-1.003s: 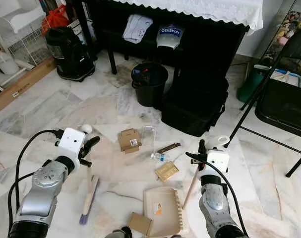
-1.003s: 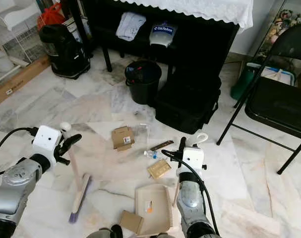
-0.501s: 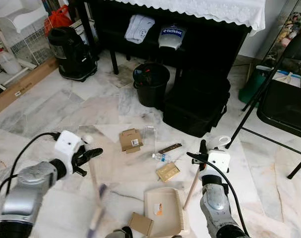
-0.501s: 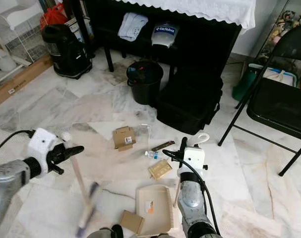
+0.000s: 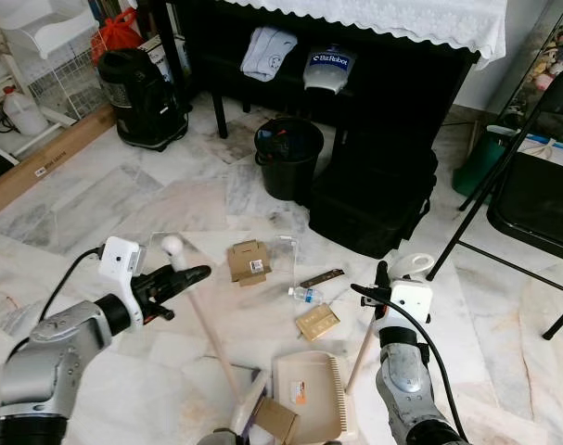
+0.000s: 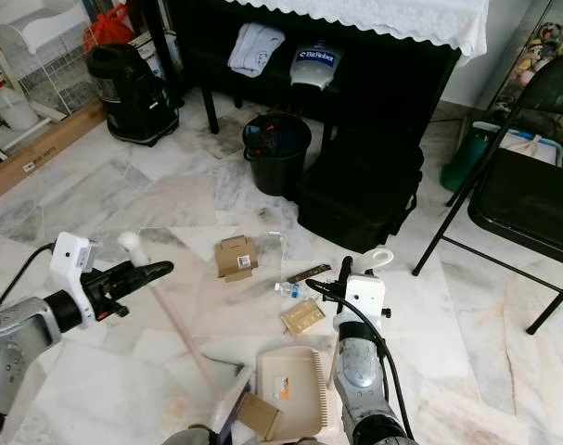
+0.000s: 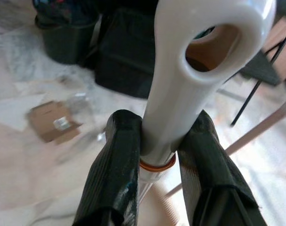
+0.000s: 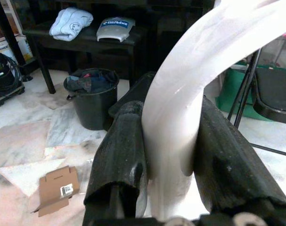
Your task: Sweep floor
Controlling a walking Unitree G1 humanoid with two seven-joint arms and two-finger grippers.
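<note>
Left gripper [image 5: 184, 276] pinches the white-capped top of the long wooden-handled broom [image 5: 211, 338]; right gripper [image 5: 374, 289] pinches the white looped grip of the beige plastic dustpan [image 5: 309, 397]. Over the last second the broom head has swung rightward along the marble floor [image 5: 95, 213], from well left of the pan to its left edge, touching a small brown cardboard box [image 5: 276, 419]. One stroke appears nearly complete. A flattened cardboard carton [image 5: 248, 261] and gold packet [image 5: 316, 322] lie beyond the pan, unswept.

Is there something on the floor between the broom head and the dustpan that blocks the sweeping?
No. A small brown cardboard piece lies right beside the broom head, at the near edge of the dustpan. It looks like litter to sweep in, not a real obstacle.
</note>
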